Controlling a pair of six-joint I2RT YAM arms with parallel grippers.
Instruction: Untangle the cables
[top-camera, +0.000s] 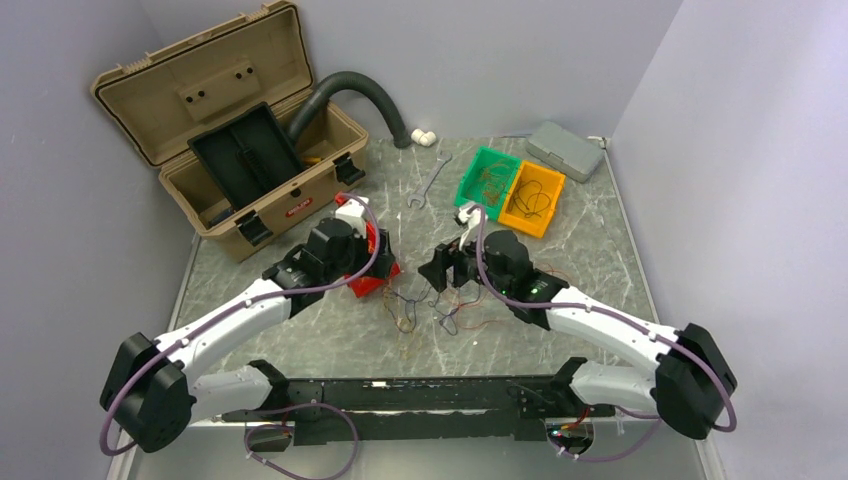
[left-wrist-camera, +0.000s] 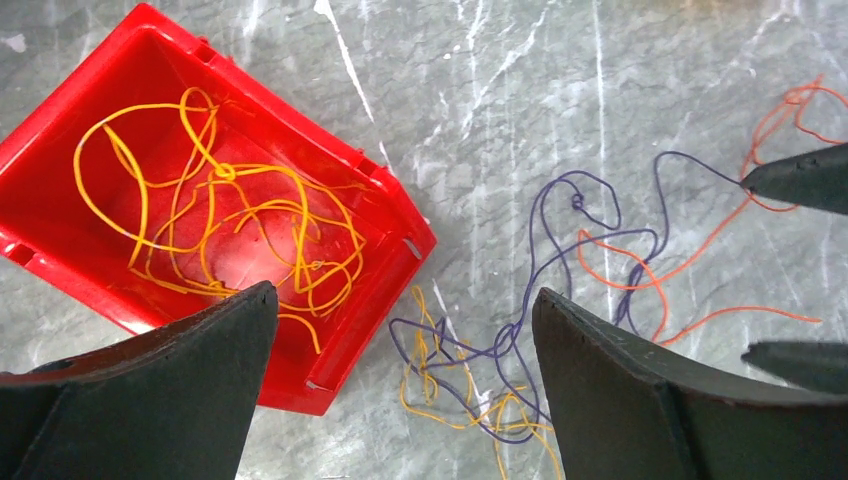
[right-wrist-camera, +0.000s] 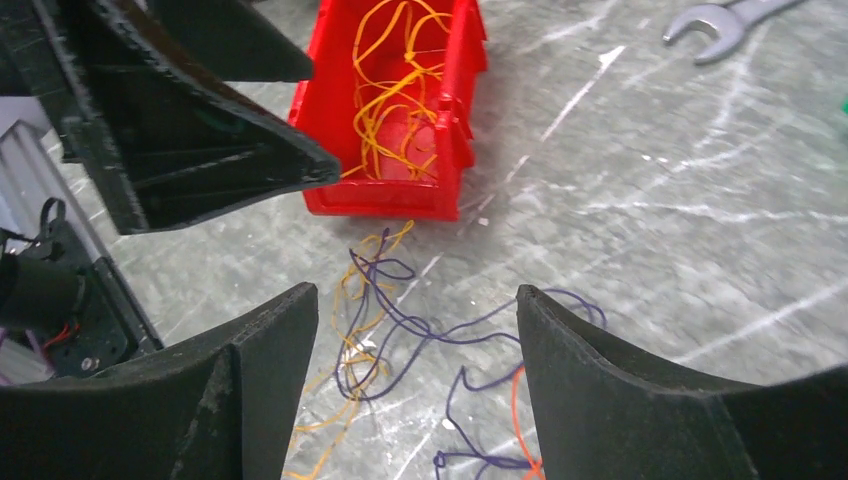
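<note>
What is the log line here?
left hand open; right hand open; thin purple, yellow, orange wires tangled on marble table; red plastic bin holds yellow wires

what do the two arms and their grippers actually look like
Both the left arm and right arm have white link shells between chunky black joints, with a mauve cable looping along the outside. The left gripper and right gripper each carry two matte black, wedge-shaped fingers tapering to a point.

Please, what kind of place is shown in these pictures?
Probably a robotics lab bench set up like a workshop: an open tan plastic toolbox, a steel open-ended wrench and a green plastic sorting bin on a grey marbled table.
</note>
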